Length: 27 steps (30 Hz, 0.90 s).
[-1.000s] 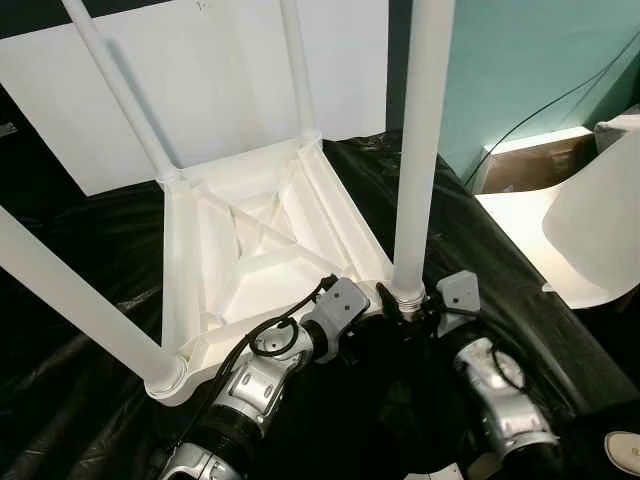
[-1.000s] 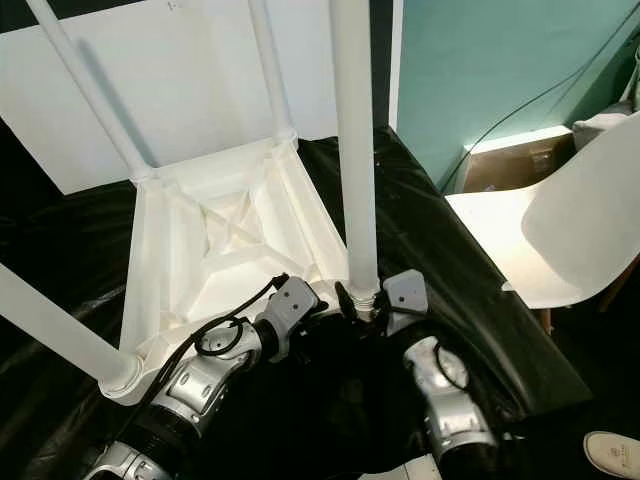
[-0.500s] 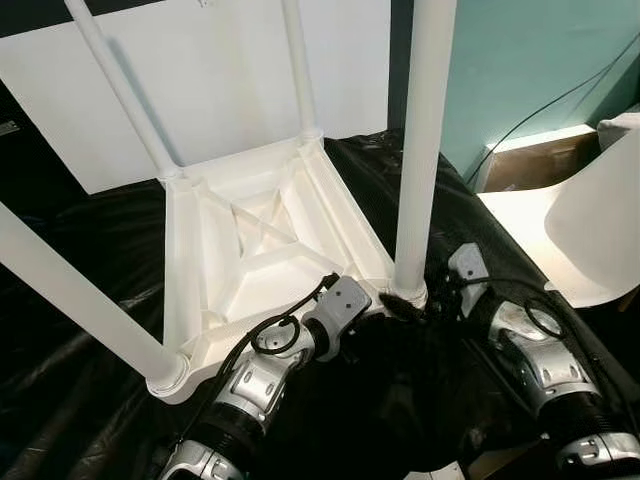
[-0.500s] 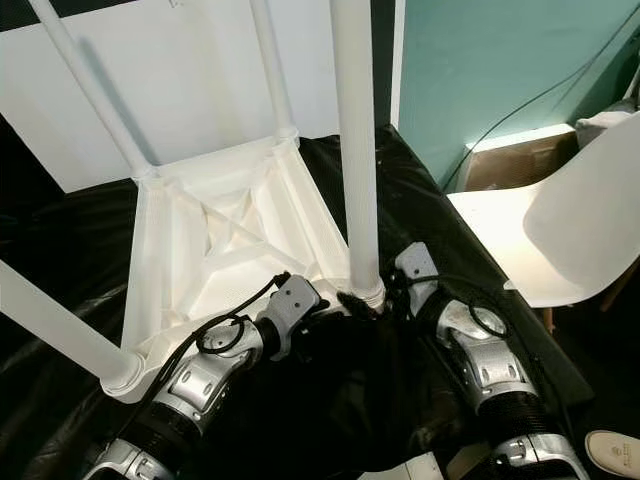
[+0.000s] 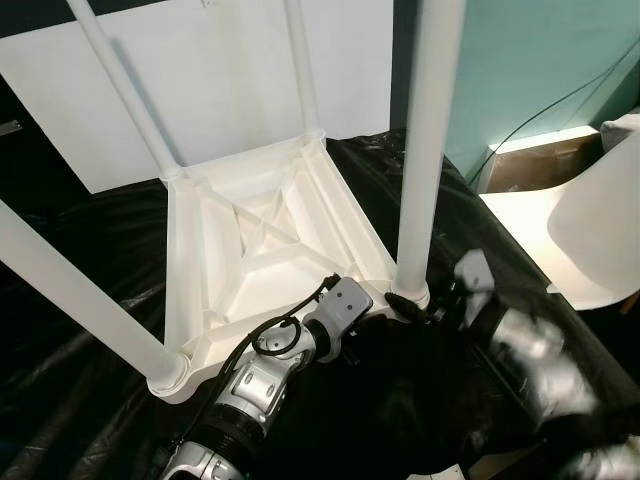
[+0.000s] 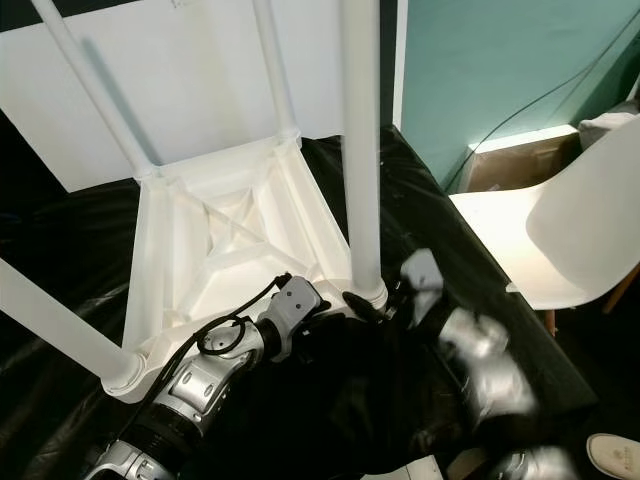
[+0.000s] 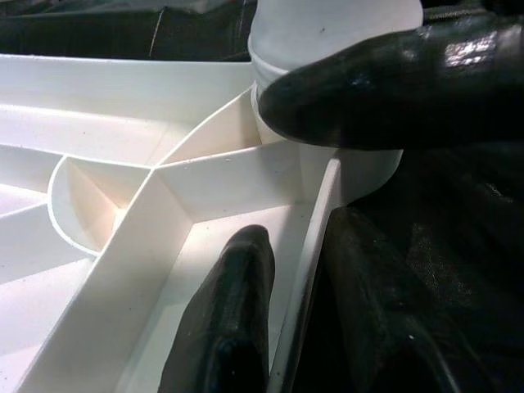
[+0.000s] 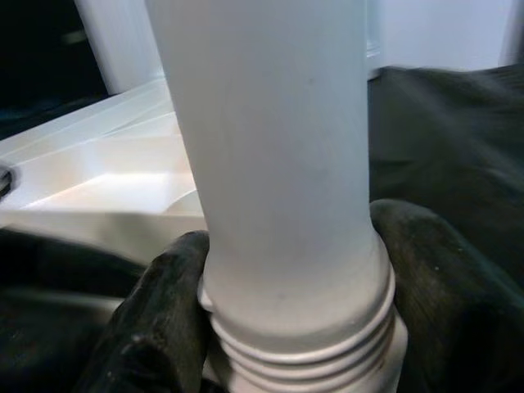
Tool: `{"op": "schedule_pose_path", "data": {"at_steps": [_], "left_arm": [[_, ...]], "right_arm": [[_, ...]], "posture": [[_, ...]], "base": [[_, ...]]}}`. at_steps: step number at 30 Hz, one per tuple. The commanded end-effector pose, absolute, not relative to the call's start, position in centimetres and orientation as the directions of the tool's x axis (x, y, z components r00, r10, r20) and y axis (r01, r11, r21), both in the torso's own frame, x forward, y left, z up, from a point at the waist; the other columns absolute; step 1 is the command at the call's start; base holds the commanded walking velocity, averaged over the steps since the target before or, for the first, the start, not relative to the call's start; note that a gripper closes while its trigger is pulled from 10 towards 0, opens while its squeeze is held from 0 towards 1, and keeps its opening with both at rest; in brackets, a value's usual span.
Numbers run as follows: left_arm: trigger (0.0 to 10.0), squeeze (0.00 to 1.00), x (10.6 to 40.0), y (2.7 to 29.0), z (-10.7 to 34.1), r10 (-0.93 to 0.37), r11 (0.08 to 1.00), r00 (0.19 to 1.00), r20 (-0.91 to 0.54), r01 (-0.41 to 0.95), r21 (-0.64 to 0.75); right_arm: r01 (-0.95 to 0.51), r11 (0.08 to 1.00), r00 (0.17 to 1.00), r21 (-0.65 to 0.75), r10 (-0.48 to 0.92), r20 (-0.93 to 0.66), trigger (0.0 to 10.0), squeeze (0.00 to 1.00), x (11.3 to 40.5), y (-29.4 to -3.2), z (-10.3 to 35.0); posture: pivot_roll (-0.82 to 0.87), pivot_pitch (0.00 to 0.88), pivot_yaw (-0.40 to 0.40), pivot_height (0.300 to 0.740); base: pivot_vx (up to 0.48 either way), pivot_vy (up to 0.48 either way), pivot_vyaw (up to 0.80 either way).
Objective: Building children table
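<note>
Right wrist view: the right gripper (image 8: 286,327) clamps the leg (image 8: 278,164) at its threaded base; the left gripper (image 7: 311,172) pinches the upturned table (image 5: 250,250) corner. Screwing seems underway; next, turn it tight.

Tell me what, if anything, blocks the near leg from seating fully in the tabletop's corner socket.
Nothing visible blocks it. The leg already stands in the tabletop corner, threads still showing at its base, with the right tool clamped around it and the left tool on the rim beside it.

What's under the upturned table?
Crinkled black sheeting spreads out from beneath the table on every visible side. Whatever surface lies below that sheeting is covered and cannot be seen.
</note>
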<state>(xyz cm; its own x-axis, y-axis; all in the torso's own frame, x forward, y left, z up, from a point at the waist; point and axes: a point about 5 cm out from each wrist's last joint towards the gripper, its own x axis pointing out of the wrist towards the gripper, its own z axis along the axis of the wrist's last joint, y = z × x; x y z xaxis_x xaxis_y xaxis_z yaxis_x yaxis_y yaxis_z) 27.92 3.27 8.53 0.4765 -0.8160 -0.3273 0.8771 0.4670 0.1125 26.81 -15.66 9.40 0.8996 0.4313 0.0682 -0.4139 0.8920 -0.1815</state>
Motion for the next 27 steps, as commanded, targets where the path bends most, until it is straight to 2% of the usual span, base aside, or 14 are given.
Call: {"op": "schedule_pose_path", "data": {"at_steps": [1, 2, 5, 7, 13, 14, 15, 16, 20, 21, 22, 24, 27], "left_arm": [[10.0, 0.00, 26.8, 4.9, 5.0, -0.760, 0.473, 0.430, -0.487, 0.880, 0.040], [10.0, 0.00, 26.8, 4.9, 5.0, -0.760, 0.473, 0.431, -0.486, 0.880, 0.042], [10.0, 0.00, 26.7, 4.9, 5.0, -0.761, 0.471, 0.431, -0.485, 0.881, 0.043], [10.0, 0.00, 26.6, 4.8, 4.9, -0.763, 0.469, 0.426, -0.485, 0.882, 0.038], [10.0, 0.00, 26.6, 4.8, 4.9, -0.765, 0.464, 0.422, -0.487, 0.885, 0.037], [10.0, 0.00, 26.6, 4.8, 4.9, -0.764, 0.465, 0.423, -0.487, 0.885, 0.040], [10.0, 0.00, 26.7, 4.8, 4.9, -0.763, 0.465, 0.425, -0.487, 0.884, 0.042], [10.0, 0.00, 26.7, 4.8, 5.0, -0.763, 0.465, 0.425, -0.486, 0.884, 0.043], [10.0, 0.00, 26.7, 4.7, 5.0, -0.764, 0.465, 0.425, -0.486, 0.884, 0.043], [10.0, 0.00, 26.7, 4.7, 5.0, -0.764, 0.470, 0.428, -0.483, 0.882, 0.038], [10.0, 0.00, 26.7, 4.6, 5.0, -0.764, 0.472, 0.429, -0.482, 0.881, 0.036], [10.0, 0.00, 26.7, 4.6, 5.0, -0.764, 0.473, 0.430, -0.481, 0.880, 0.035], [10.0, 0.00, 26.8, 4.6, 5.0, -0.764, 0.474, 0.431, -0.480, 0.880, 0.036]], "right_arm": [[-0.307, 0.936, 0.949, -0.170, 0.314, 0.017, 0.0, 0.00, 25.8, -16.9, 8.2], [-0.291, 0.952, 0.957, -0.096, 0.291, -0.017, 0.0, 0.00, 25.4, -16.3, 7.7], [-0.270, 0.963, 0.962, -0.028, 0.268, -0.045, 0.0, 0.00, 25.4, -15.9, 7.3], [-0.181, 0.982, 0.982, 0.055, 0.184, -0.048, 0.0, 0.00, 26.5, -16.0, 7.3], [-0.248, 0.968, 0.969, 0.035, 0.248, -0.013, 0.0, 0.00, 26.6, -14.6, 7.8], [-0.275, 0.961, 0.961, 0.013, 0.276, -0.009, 10.0, 0.00, 26.7, -14.5, 7.9], [-0.293, 0.956, 0.956, -0.003, 0.293, -0.006, 10.0, 0.00, 26.7, -14.5, 8.0], [-0.324, 0.946, 0.946, -0.004, 0.324, 0.009, 10.0, 1.00, 26.7, -14.1, 8.3], [-0.343, 0.939, 0.939, -0.001, 0.343, 0.021, 10.0, 1.00, 26.7, -13.9, 8.5], [-0.474, 0.880, 0.880, -0.045, 0.475, 0.027, 10.0, 0.89, 27.0, -13.4, 9.2], [-0.543, 0.836, 0.838, -0.079, 0.545, 0.021, 10.0, 0.00, 27.5, -13.6, 9.8], [-0.618, 0.778, 0.782, -0.112, 0.623, 0.007, 10.0, 0.00, 28.1, -14.0, 10.5], [-0.645, 0.756, 0.760, -0.115, 0.649, 0.002, 10.0, 0.00, 28.4, -14.2, 10.7]], "posture": [[-0.10, 0.000, 0.098, 0.740], [-0.10, 0.000, 0.097, 0.740], [-0.10, 0.000, 0.097, 0.740], [-0.11, 0.000, 0.104, 0.740], [-0.11, 0.000, 0.101, 0.740], [-0.11, 0.000, 0.101, 0.740], [-0.11, 0.000, 0.101, 0.740], [-0.10, 0.000, 0.096, 0.740], [-0.10, 0.000, 0.096, 0.740], [-0.11, 0.000, 0.092, 0.740], [-0.11, 0.000, 0.091, 0.740], [-0.11, 0.000, 0.090, 0.740], [-0.11, 0.000, 0.089, 0.740]], "base": [[0.000, 0.000, 0.00], [0.000, 0.000, 0.00], [0.000, 0.000, 0.00], [0.000, 0.000, 0.00], [0.000, 0.000, 0.00], [0.000, 0.000, 0.00], [0.000, 0.000, 0.00], [0.000, 0.000, 0.00], [0.000, 0.000, 0.00], [0.000, 0.000, 0.00], [0.000, 0.000, 0.00], [0.000, 0.000, 0.00], [0.000, 0.000, 0.00]]}}
